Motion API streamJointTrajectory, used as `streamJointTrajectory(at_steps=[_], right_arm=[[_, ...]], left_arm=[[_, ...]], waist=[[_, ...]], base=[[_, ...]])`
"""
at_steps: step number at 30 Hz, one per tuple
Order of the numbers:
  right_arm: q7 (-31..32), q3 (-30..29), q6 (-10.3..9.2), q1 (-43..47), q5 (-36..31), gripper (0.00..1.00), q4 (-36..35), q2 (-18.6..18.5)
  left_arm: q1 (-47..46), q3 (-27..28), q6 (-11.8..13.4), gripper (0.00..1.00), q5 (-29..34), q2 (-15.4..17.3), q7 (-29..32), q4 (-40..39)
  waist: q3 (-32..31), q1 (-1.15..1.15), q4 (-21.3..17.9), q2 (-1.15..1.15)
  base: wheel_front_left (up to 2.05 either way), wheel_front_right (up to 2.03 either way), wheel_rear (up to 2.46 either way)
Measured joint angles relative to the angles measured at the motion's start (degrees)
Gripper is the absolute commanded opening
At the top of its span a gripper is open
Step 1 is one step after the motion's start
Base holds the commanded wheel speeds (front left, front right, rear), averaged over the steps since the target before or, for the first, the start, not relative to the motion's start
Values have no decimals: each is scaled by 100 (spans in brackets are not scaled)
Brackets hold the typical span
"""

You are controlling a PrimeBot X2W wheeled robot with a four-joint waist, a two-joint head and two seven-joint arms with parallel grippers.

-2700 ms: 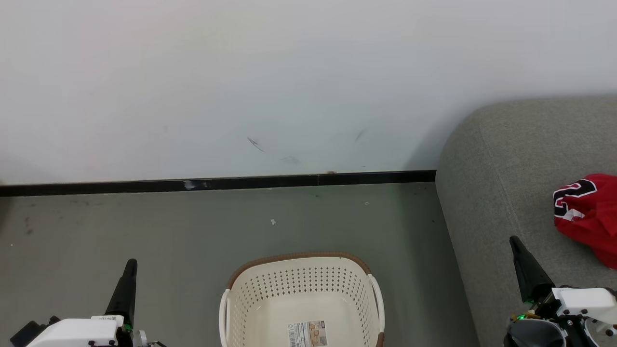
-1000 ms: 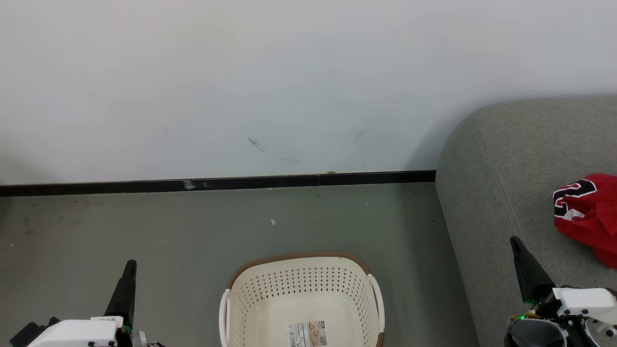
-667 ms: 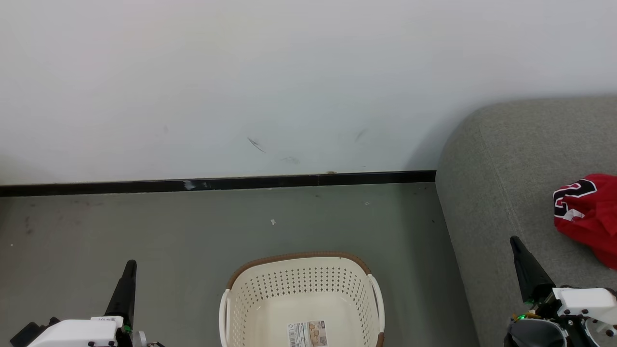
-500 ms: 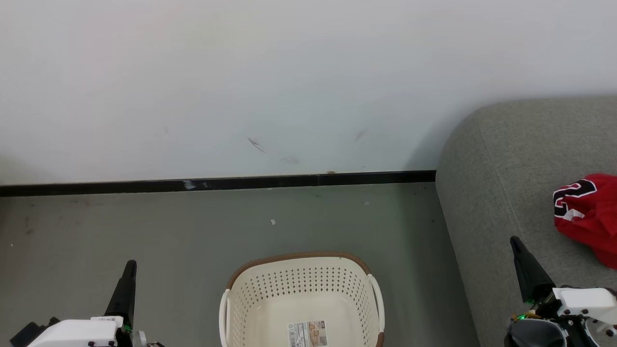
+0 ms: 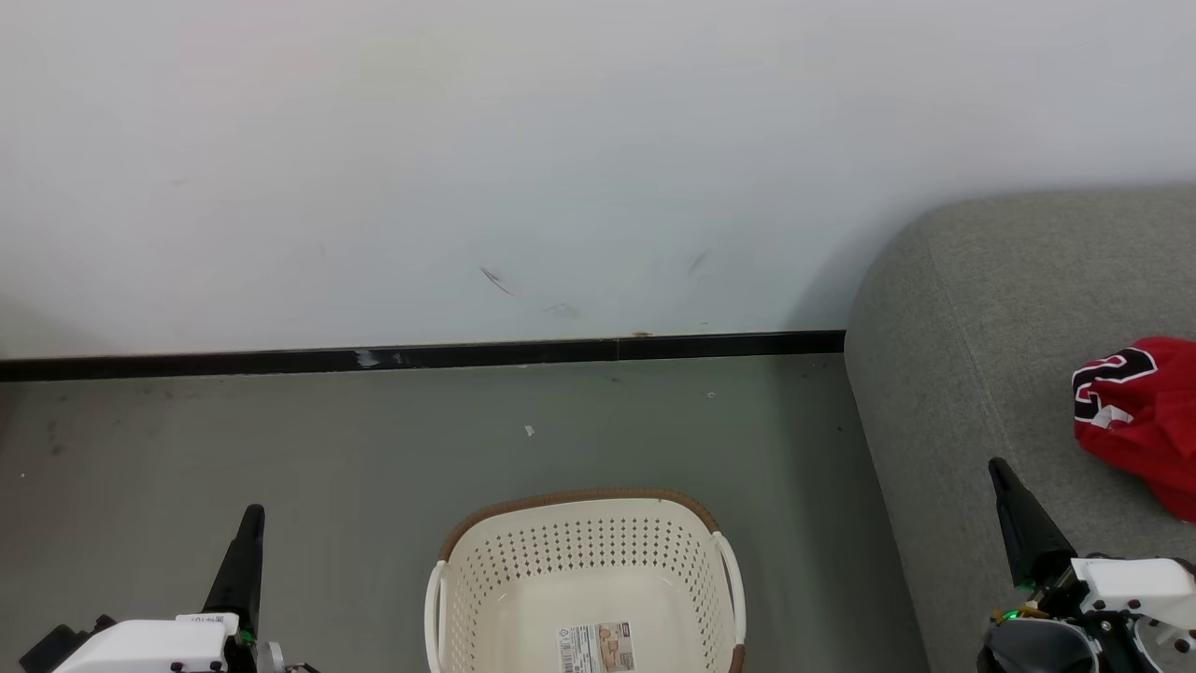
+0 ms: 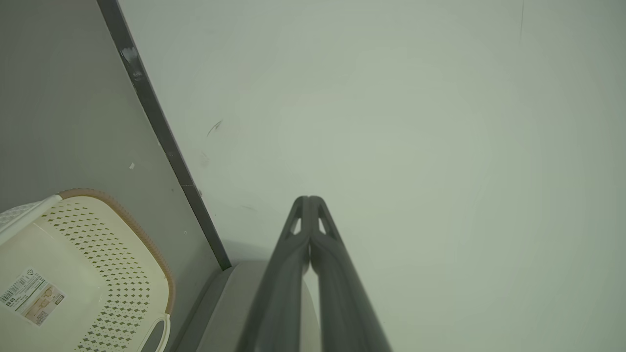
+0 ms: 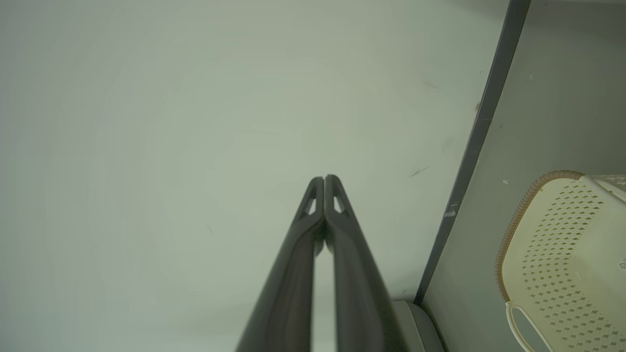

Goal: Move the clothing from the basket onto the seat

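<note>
Looking forward and down from the head: found the clothing (image 5: 1142, 416) bunched in a red heap on the seat (image 5: 972, 318), against the right edge of that view and cut off by it. Traced the heap's long axis slantwise, from an upper-left end with black-and-white numerals (image 5: 1107, 379) uppermost down toward the lower right. Could not tell one garment from another within the folds. Located the basket (image 5: 579, 547) on the grey floor (image 5: 280, 439), left of the seat and apart from it, brown-rimmed rounded end toward the black skirting board (image 5: 420, 356) and white wall (image 5: 561, 140), a white handle (image 5: 734, 579) on either side, a paper label (image 5: 598, 647) on its bottom. Could not judge the basket's long axis, its near end cut by the lower edge. Noted the left hand (image 5: 252, 512) at lower left, over the floor, left of the basket, and the right hand (image 5: 998, 467) at lower right, seen against the seat, near the clothing but clear of it. Confirmed in the wrist views the left fingers (image 6: 286, 264) and right fingers (image 7: 293, 264) pressed tip to tip, both hands clenched on nothing, aimed at the wall.
</note>
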Motion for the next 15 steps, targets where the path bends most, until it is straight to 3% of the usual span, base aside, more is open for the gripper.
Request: streamJointTrajectory(at_steps=[15], right_arm=[[0,1,0,-1,0,0,0,-2]], left_arm=[[-3,2,-1,0,-1,0,0,8]], waist=[[0,0,0,0]], base=[[0,0,0]])
